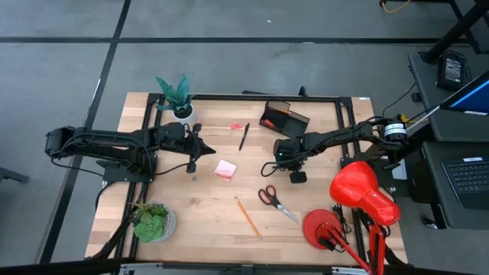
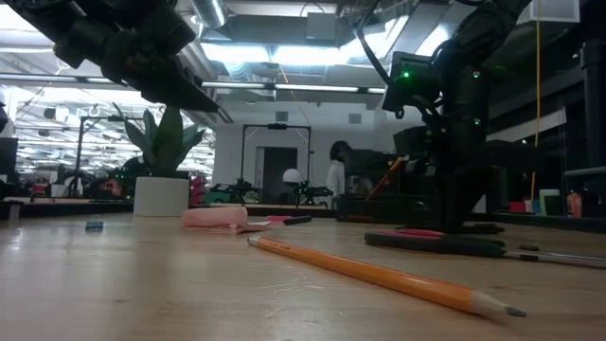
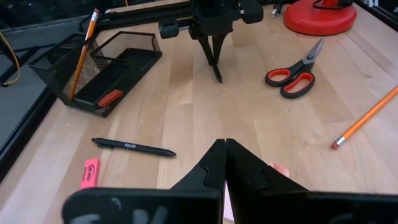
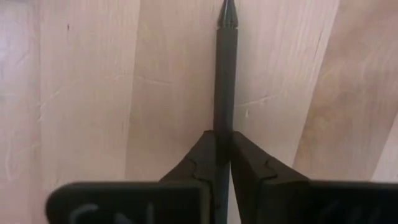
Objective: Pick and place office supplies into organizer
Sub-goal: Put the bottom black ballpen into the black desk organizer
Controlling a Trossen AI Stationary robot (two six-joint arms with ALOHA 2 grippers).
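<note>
Black pen in the grip: a slim black plastic pen (image 4: 225, 74) sat pinched between the fingers of the right gripper (image 4: 224, 134), its tip jutting past them over bare wood; whether it was already clear of the table could not be told.
Right gripper place: mid-table, between the black wire-mesh organizer (image 1: 284, 118) and the red-handled scissors (image 1: 275, 200).
Left gripper: the left gripper (image 3: 225, 146) was pressed together on nothing, waiting just beside the pink sticky-note pad (image 1: 225, 169).
Organizer contents: an orange pencil (image 3: 84, 50) stood tilted in the tall compartment and a small red eraser (image 3: 111, 98) lay in the low tray.
Left to move: a second black pen (image 3: 134, 147), a flat pink eraser (image 3: 89, 172), the scissors, the pad and a long orange pencil (image 1: 247, 217) all lay on the light wooden table (image 1: 153, 198).
Step in hand: by my reading, the pick of the pen, at the point of closing on it.
Next move: probably a straight lift, a carry to the organizer, and a tilt so the pen drops point-down beside the standing pencil without knocking it.
</note>
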